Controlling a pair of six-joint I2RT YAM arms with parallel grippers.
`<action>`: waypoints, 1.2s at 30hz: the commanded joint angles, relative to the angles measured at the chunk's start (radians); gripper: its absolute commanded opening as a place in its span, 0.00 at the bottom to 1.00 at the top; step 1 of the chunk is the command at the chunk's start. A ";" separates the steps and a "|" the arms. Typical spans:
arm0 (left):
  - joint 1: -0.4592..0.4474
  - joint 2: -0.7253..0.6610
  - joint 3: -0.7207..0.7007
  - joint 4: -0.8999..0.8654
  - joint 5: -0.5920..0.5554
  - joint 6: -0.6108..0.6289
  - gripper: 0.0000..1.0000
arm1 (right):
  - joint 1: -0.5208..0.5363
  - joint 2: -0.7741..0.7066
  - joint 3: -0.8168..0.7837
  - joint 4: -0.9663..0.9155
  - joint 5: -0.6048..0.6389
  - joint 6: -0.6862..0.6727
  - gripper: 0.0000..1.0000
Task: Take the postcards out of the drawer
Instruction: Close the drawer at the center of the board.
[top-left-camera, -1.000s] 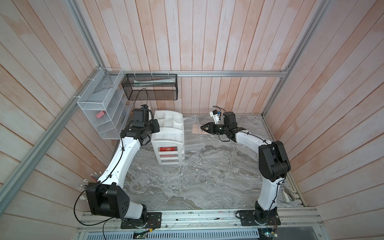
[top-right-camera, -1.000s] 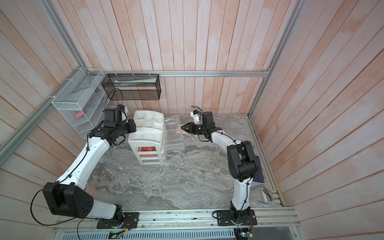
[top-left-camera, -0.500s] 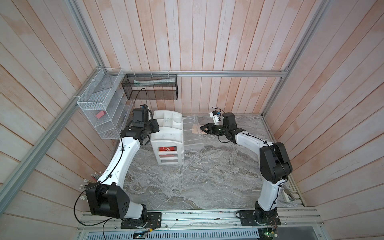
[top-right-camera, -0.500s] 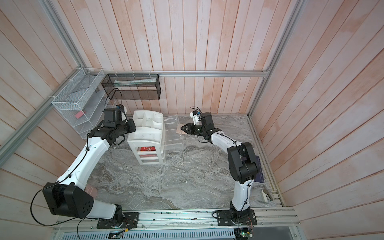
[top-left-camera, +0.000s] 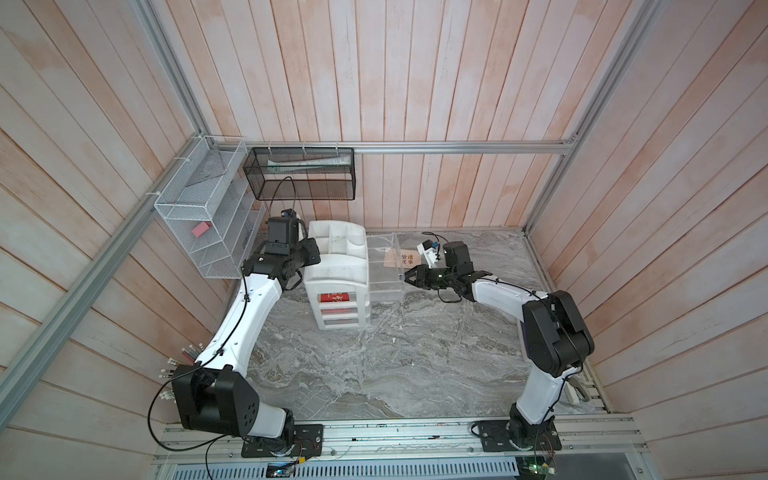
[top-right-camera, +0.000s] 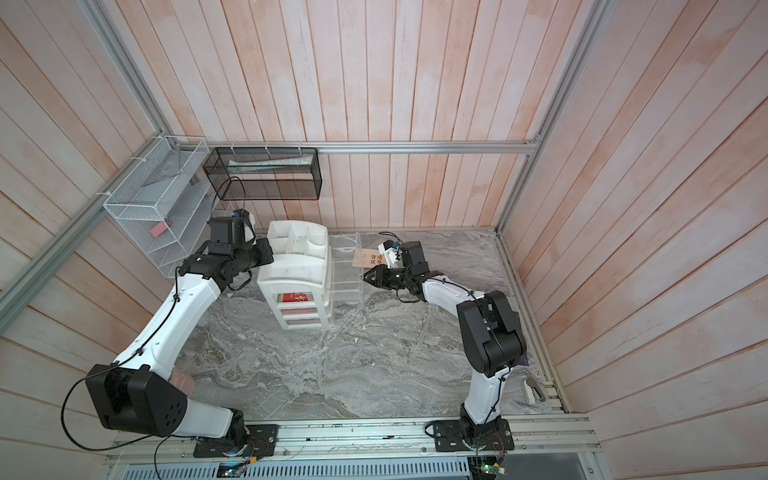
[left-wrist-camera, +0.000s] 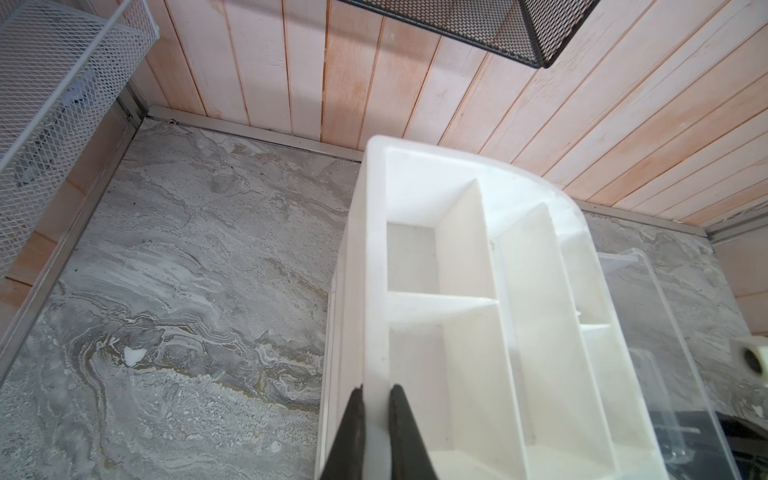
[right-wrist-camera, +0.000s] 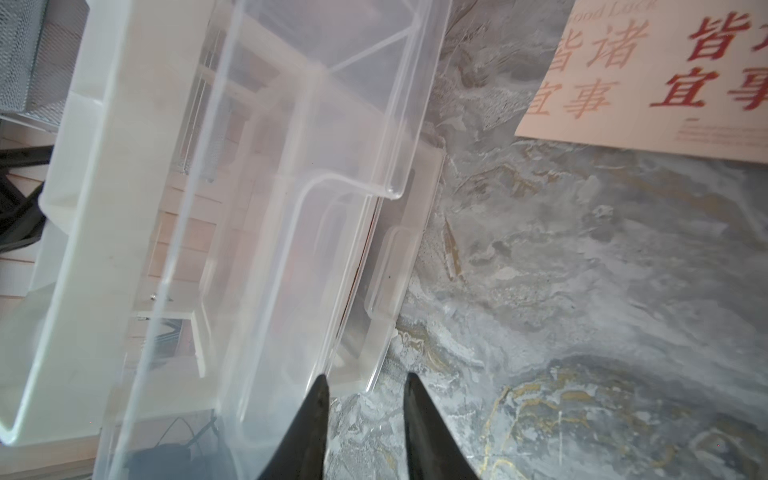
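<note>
- My left gripper (left-wrist-camera: 376, 388) is clamped on the side wall of the white plastic desk organiser (top-left-camera: 336, 266), one finger on each side of the rim. I judge it is there to steady the unit.
- My right gripper (right-wrist-camera: 365, 378) hovers at the outer end of the clear plastic drawer (right-wrist-camera: 291, 208), which is pulled out sideways from the organiser. Its jaws are apart with only bare stone showing between them, so it carries nothing.
- In the right wrist view the pulled-out drawer looks empty.
- The pale beige postcard with red Chinese characters (top-left-camera: 401, 259) lies flat on the grey marbled tabletop (top-left-camera: 395, 365), just beyond the drawer and clear of it. I count that one as done.
- In both top views, one red card shows through the near face of the organiser. I judge it is inside the unit.
- By my reckoning, the one card to take is out. What is left is to push the emptied drawer shut.
</note>
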 joint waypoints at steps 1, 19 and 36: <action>-0.012 0.027 -0.021 -0.012 0.023 -0.014 0.08 | 0.038 -0.049 -0.024 0.022 -0.036 -0.007 0.32; -0.012 0.023 -0.024 -0.012 0.047 0.015 0.07 | 0.056 0.044 0.083 0.081 -0.024 0.041 0.31; -0.012 0.027 -0.030 0.014 0.112 0.019 0.07 | 0.114 0.200 0.355 -0.051 -0.068 -0.027 0.31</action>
